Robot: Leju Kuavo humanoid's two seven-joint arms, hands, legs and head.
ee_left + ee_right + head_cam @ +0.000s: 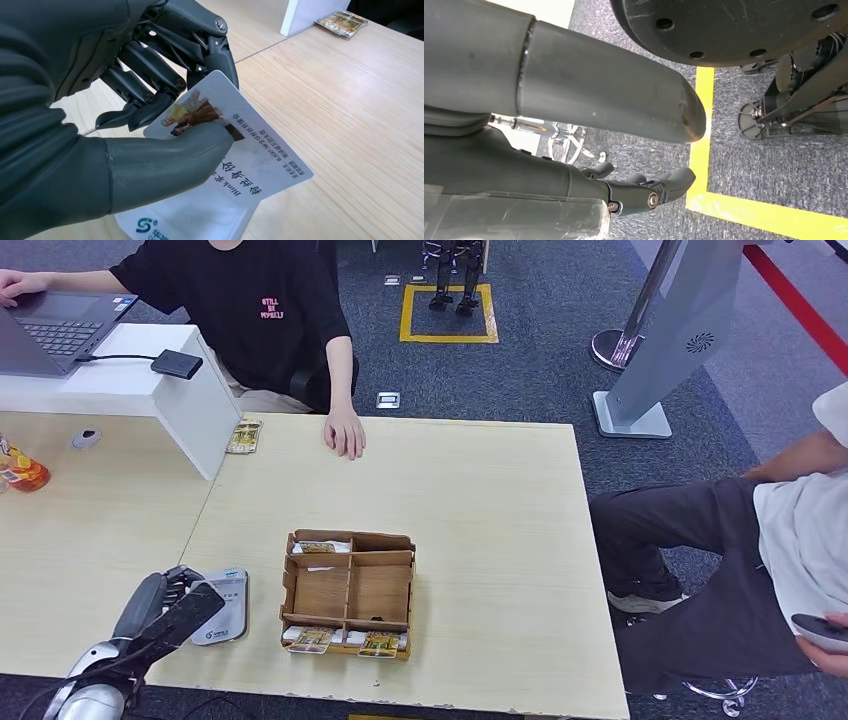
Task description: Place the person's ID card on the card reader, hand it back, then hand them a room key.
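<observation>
My left hand pinches the white ID card between thumb and fingers, just above the white card reader at the table's near left. In the head view the card looks pale and hardly stands out against the reader. The brown cardboard organiser holding room key cards stands just right of the reader. A person in a black shirt sits across the table, one hand resting on its far edge. My right hand hangs over the carpet with its fingers apart, holding nothing.
A white raised counter with a laptop and a black adapter stands at the far left. A packet lies beside it. A second person sits right of the table. A drink bottle lies far left.
</observation>
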